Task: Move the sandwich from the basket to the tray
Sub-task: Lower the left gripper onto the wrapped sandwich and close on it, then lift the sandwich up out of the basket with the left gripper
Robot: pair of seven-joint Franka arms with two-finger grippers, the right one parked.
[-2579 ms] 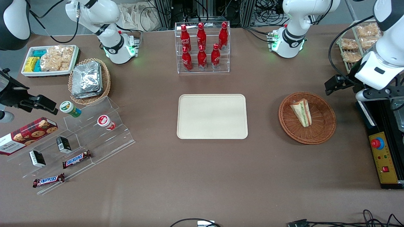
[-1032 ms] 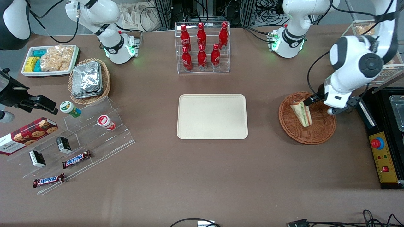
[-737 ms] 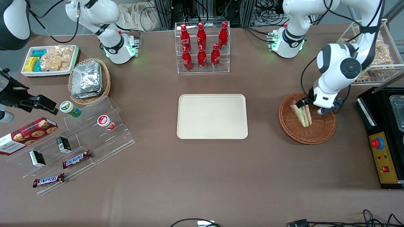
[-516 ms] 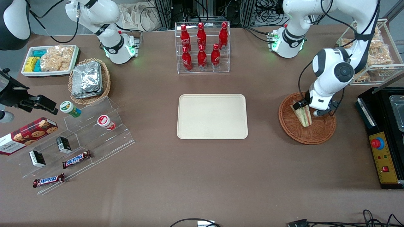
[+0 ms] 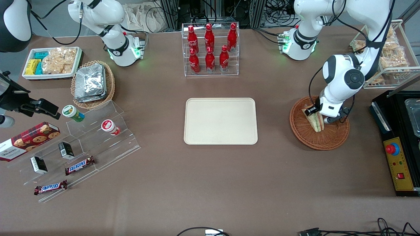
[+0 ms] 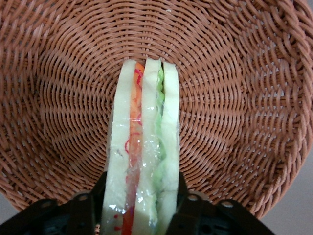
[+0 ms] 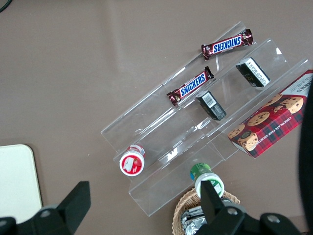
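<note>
You've got a matte brown table (image 5: 203, 183) filling the front view, with cable clutter and rack frames along its farthest edge and a black control box with a red button (image 5: 398, 164) at the working arm's end. The flat cream-beige rectangular plastic tray (image 5: 220, 121) sits mid-table with nothing on it; farther from the camera stands a clear acrylic rack of red cola bottles (image 5: 210, 49). Toward the parked arm's end you see a tan wicker basket of foil packets (image 5: 93, 84), a white tub of snack packets (image 5: 52, 62) and clear acrylic steps with Snickers bars (image 5: 79, 165). The round reddish-brown woven wicker basket (image 5: 319, 122) lies toward the working arm's end, well apart from the tray, and the small triangular white-bread sandwich with green and pink-orange filling (image 5: 315, 120) is in it, standing on edge. Your left gripper (image 5: 319, 115) is down in the basket at the sandwich's wider end. The front view hides the fingers under the wrist; the left wrist view shows them: black fingers (image 6: 90, 208) spread on either side of the sandwich (image 6: 142, 152), flanking its outer bread slices, contact not clear, and the basket weave (image 6: 244, 98) all around. The right wrist view alone gives you a red tartan cookie box (image 7: 274, 122) close up.
</note>
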